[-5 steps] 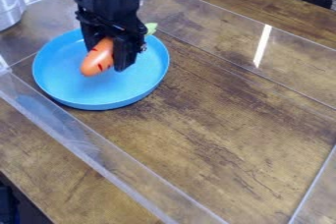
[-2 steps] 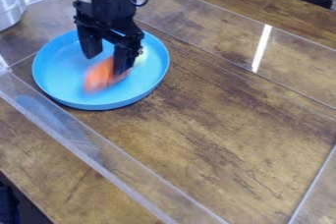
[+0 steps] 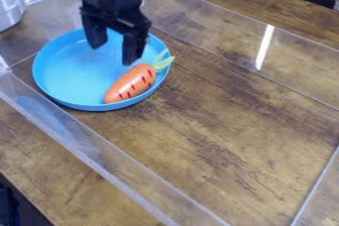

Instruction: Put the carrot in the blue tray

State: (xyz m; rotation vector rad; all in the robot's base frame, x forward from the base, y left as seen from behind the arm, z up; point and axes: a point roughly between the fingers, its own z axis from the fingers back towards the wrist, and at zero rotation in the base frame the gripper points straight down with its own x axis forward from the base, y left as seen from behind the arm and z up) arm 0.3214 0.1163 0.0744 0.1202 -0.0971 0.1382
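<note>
The orange carrot (image 3: 131, 81) lies on its side inside the round blue tray (image 3: 59, 73), toward the tray's right half, with its green leafy top (image 3: 163, 62) resting over the right rim. My black gripper (image 3: 113, 40) hangs pointing down over the tray's far part, just behind the carrot. Its fingers stand apart and nothing is between them. The carrot lies free of the fingers.
The tray sits at the left of a dark wooden table (image 3: 225, 121). A clear plastic wall (image 3: 79, 151) runs along the front left. A pale object (image 3: 8, 2) stands at the far left edge. A bright light reflection (image 3: 264, 47) shows on the right.
The gripper held the carrot a second ago, then let go. The carrot dropped into the tray and came to rest on its side, and the gripper rose slightly and shifted back.
</note>
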